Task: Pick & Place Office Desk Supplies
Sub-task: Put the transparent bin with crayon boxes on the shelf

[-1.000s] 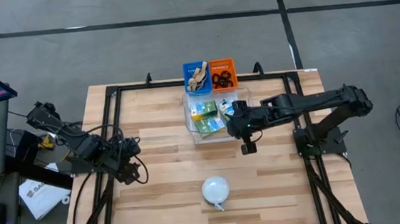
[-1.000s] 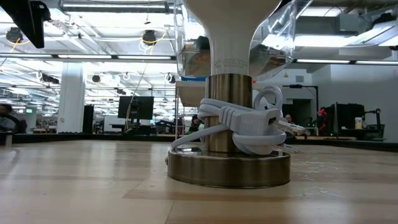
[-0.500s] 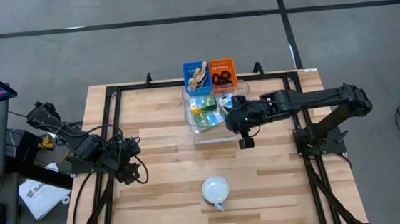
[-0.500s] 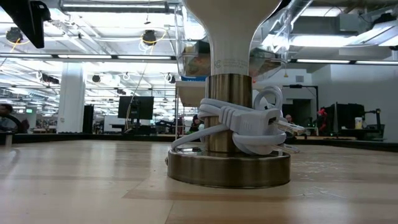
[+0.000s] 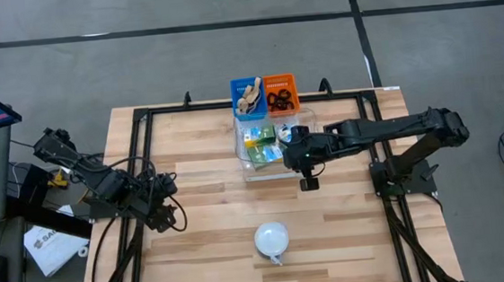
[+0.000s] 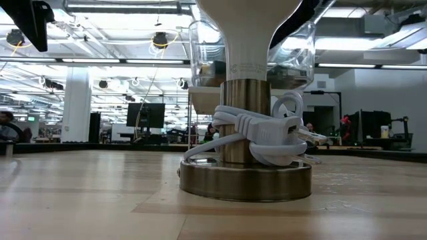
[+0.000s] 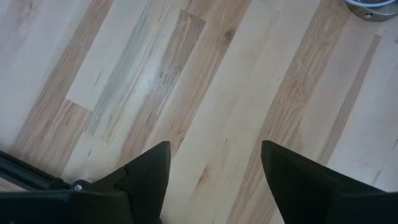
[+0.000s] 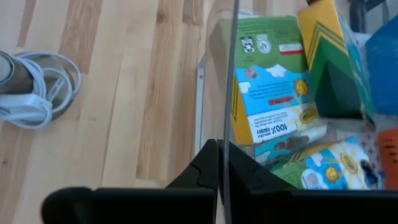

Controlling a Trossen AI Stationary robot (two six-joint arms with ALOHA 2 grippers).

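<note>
I see a clear bin (image 5: 252, 167) of crayon boxes (image 5: 260, 145) held up above the counter at 12 o'clock. My right tool (image 8: 221, 163) is pinched together on the bin's wall; my left tool (image 7: 213, 163), fingers apart, waits at 9 o'clock.

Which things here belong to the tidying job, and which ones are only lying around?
Job: crayon boxes in clear bin; beige pieces in blue basket; black rings in orange basket.
Lying about: lamp with wrapped cord.
</note>
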